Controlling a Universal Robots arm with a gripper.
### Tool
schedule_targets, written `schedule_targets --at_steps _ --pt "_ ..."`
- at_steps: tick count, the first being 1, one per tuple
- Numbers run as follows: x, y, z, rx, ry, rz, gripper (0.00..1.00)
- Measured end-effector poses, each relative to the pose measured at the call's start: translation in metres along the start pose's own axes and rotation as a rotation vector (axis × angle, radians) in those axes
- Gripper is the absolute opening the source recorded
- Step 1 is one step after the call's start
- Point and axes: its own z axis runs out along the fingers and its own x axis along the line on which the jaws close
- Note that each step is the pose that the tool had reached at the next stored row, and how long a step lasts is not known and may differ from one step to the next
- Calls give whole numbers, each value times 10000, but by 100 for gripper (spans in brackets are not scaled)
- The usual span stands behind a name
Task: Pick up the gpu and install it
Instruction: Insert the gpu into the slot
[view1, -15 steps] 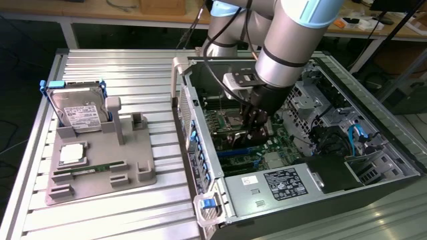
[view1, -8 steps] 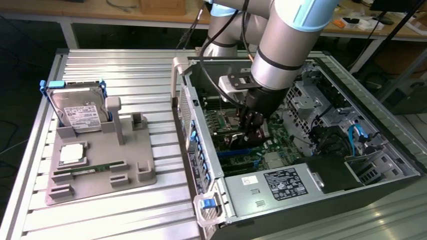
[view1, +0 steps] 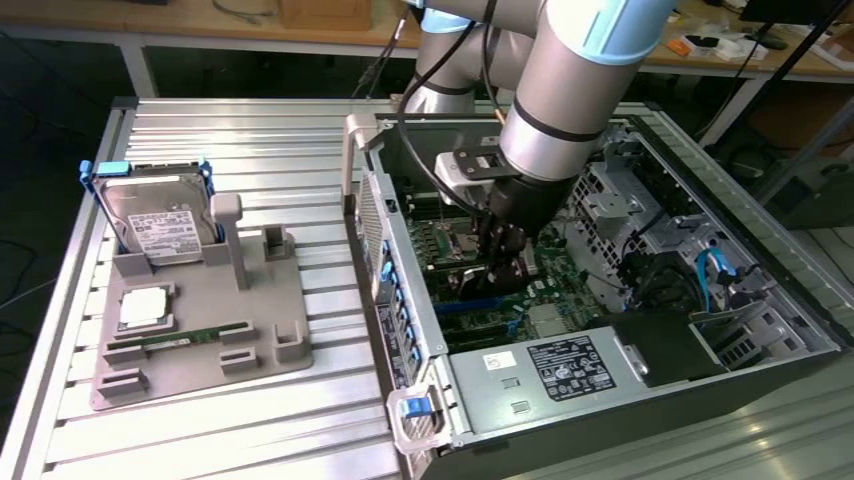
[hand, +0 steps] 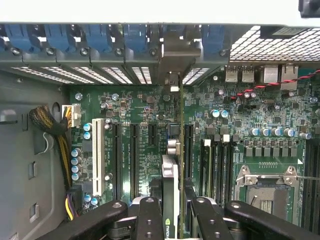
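In the wrist view the gpu (hand: 170, 175) is seen edge-on between my fingers, with a green logo on its cooler. Its metal end bracket (hand: 173, 60) reaches the case's rear slot openings. My gripper (hand: 176, 212) is shut on the card, one black finger (hand: 150, 215) on either side. The card stands upright over the motherboard (hand: 135, 115), in line with a long black expansion slot (hand: 188, 145); whether it touches the slot I cannot tell. In the exterior view my gripper (view1: 505, 268) reaches down into the open computer case (view1: 747, 230), with the dark gpu (view1: 483, 282) at its tip.
A grey parts holder (view1: 200, 330) on the exterior view's left carries a hard drive (view1: 158, 225), a processor (view1: 144, 308) and a green memory stick (view1: 180, 340). Inside the case are the power supply (view1: 561, 365), empty processor socket (hand: 270, 192), memory slots (hand: 217, 165) and yellow-black cables (hand: 57, 135).
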Motion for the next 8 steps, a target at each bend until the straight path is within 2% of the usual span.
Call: schedule_targets --at_steps 5,8 --pt "0 0 8 -13 -18 0 27" --pt "0 -1 12 -44 -33 0 27"
